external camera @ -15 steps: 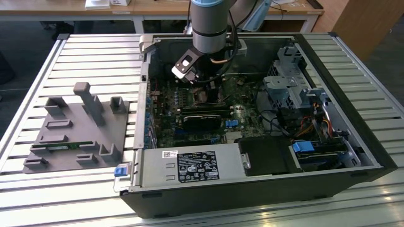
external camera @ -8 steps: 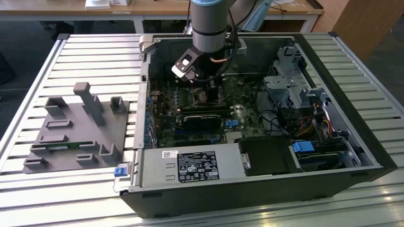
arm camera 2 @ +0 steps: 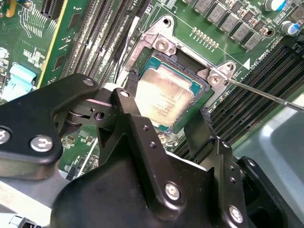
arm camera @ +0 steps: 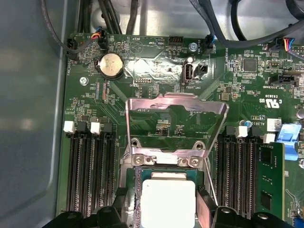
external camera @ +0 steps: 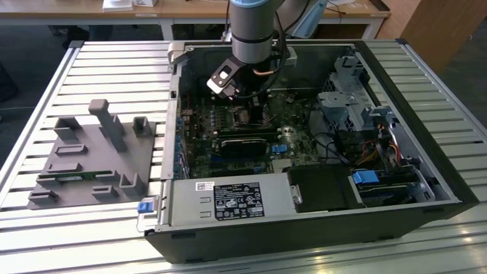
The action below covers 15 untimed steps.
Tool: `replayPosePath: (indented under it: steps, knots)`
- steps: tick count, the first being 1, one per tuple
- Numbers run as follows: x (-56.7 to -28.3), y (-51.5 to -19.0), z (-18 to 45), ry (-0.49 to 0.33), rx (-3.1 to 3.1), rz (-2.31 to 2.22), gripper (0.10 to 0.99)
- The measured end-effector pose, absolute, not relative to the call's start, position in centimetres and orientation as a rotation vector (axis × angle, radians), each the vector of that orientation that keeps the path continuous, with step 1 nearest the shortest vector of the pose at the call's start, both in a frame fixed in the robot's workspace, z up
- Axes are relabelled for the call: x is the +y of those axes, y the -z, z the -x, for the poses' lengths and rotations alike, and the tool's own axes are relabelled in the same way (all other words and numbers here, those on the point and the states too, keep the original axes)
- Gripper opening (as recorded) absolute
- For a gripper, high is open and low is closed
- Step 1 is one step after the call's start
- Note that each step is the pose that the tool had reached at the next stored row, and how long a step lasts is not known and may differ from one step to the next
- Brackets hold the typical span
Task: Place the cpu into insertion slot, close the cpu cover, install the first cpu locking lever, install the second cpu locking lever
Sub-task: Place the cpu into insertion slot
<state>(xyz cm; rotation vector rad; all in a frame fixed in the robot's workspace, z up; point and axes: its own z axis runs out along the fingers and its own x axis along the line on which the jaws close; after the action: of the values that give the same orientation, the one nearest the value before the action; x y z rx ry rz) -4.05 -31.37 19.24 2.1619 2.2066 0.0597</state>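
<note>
Placement looks all but done: the cpu lies flat in its socket directly beneath the gripper, which straddles it; gripping or merely bracketing, I cannot tell. Beyond the gripper the cpu cover stands tipped up, not yet closed. A thin locking lever juts free alongside, so the levers look undone.

A big black computer case lies open on a table made of silver slats. Inside the case is a green board with a round silver battery and rows of long black slots on it. A box with a sticker sits in the case too. Beside the case, on the exterior view's left, lies a grey plastic holder. A wooden desk stands behind the case.
</note>
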Motion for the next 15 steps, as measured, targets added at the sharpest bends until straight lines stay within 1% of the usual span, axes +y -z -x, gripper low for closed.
replayPosePath:
  steps: [15]
  knots:
    - [-31.21,-19.09,4.06,-0.060,2.207,-2.162,0.667]
